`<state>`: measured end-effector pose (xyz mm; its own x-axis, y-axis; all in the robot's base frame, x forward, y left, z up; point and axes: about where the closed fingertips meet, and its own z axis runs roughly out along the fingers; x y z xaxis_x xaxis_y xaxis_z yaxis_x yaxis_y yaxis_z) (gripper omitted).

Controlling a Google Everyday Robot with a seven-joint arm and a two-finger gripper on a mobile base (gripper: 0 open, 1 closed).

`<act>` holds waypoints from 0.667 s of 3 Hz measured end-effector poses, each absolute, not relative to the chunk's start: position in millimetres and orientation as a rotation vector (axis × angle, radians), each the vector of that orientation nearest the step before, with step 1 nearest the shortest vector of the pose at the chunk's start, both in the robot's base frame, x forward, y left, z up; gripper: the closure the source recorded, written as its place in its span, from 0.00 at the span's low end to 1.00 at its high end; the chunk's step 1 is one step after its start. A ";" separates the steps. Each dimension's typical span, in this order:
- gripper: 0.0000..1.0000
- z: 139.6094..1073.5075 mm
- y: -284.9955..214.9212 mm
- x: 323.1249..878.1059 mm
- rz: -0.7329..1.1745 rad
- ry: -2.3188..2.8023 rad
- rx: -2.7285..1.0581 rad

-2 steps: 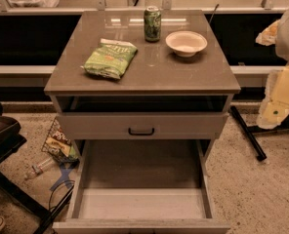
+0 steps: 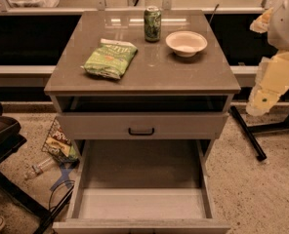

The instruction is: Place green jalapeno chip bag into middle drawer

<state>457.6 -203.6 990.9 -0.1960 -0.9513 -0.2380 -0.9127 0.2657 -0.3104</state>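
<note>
Gripper: right edge of frame, mid-height, at the lower end of the pale arm. The lowest pale segment is probably the gripper itself, since the view there is poor. It hangs off to the side of the cabinet, higher than the tabletop and well apart from everything on it. No object is seen in it; it is spread open.

Nearest on the tabletop: a white bowl at upper right, with a green soda can just left of it, standing upright.

The green jalapeno chip bag lies flat at upper left of centre, clear of can and bowl, so a reach from above looks unobstructed.

Below the top sits a closed drawer front with a black bar handle.

The drawer below that is pulled fully out at bottom centre with its pale floor bare, presumably left open to receive the bag.

On the floor at lower left are a darker snack bag and a plastic bottle.

Judgement: the pick has not yet begun, and the arm must first cross the tabletop to the bag.
</note>
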 end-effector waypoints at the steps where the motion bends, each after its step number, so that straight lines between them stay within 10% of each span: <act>1: 0.00 1007.8 -139.4 525.4 -0.111 1.960 -1.681; 2: 0.00 1019.5 -70.3 575.3 -0.103 1.852 -1.677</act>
<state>575.3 -70.3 1019.5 0.0088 -0.9193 -0.3933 -0.8700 0.1869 -0.4562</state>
